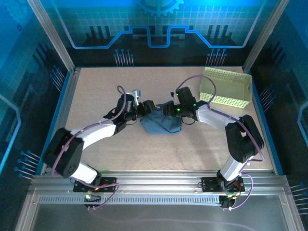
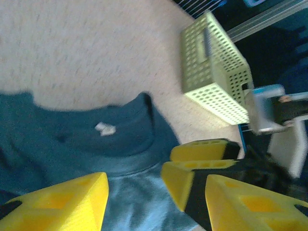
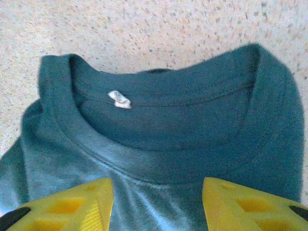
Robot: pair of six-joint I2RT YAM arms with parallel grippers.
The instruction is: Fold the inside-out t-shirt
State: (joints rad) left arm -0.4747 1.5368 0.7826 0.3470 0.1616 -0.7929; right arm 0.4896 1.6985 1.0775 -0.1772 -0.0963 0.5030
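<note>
Left pincer (image 2: 155,188) and right pincer (image 3: 158,193) are open, holding nothing. The t-shirt (image 3: 163,120) looks soft and floppy; pinch its collar (image 3: 144,163).

No readable text; the white tag (image 3: 119,99) at the t-shirt (image 3: 192,125) collar is illegible

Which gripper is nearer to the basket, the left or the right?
The right gripper. It is over the t-shirt on the side toward the basket; the left gripper is farther away.
</note>
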